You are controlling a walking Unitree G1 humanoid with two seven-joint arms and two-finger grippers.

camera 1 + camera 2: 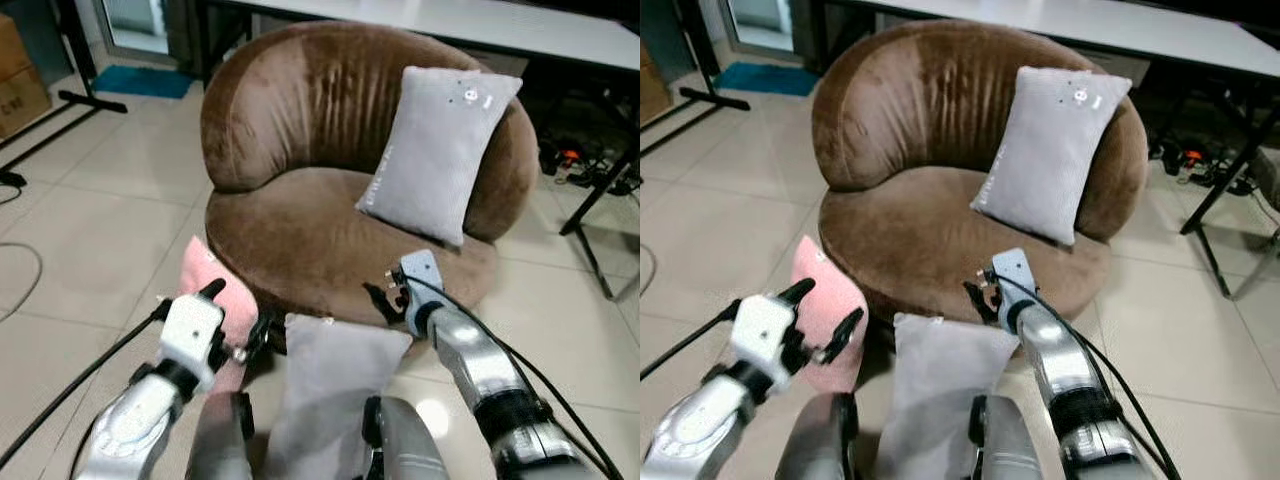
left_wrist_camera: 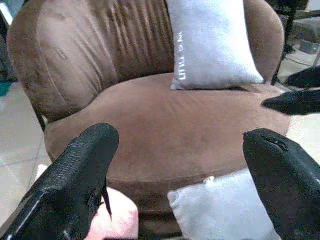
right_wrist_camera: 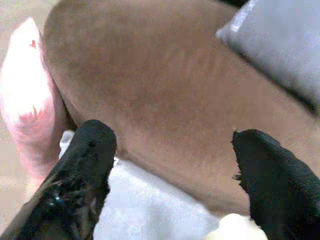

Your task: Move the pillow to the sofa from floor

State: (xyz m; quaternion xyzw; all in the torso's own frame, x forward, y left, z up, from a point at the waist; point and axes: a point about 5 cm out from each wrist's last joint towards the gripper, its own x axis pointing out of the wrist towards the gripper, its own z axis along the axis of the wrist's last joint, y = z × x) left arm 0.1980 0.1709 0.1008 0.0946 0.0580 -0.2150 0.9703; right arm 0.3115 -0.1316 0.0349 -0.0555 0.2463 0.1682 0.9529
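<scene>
While the round brown sofa [image 1: 330,200] is being faced from the front, a grey pillow [image 1: 335,385] is being seen standing on the tiled floor [image 1: 90,230], leaning against the sofa's front base, directly below the seat edge. A pink pillow [image 1: 215,290] is being propped on the floor just beside it, also touching the sofa's front, toward the robot's left. A second grey pillow [image 1: 440,150] is already being carried by the sofa seat, tilted upright against the backrest on the sofa's right side. A white desk [image 1: 520,25] is being seen behind the sofa, with cables on the floor under it.

The left claw [image 1: 240,320] is being held released, fingers spread wide, near the sofa's front left, just over the pink pillow; nothing is being gripped. In the left wrist view its fingers [image 2: 75,175] are being shown well apart, with the sofa seat between them. The right claw [image 1: 385,300] is being held at the sofa's front edge, just above the top corner of the floor's grey pillow; its fingers [image 3: 85,165] are also being shown spread and released, with no contact on the pillow that can be confirmed.
</scene>
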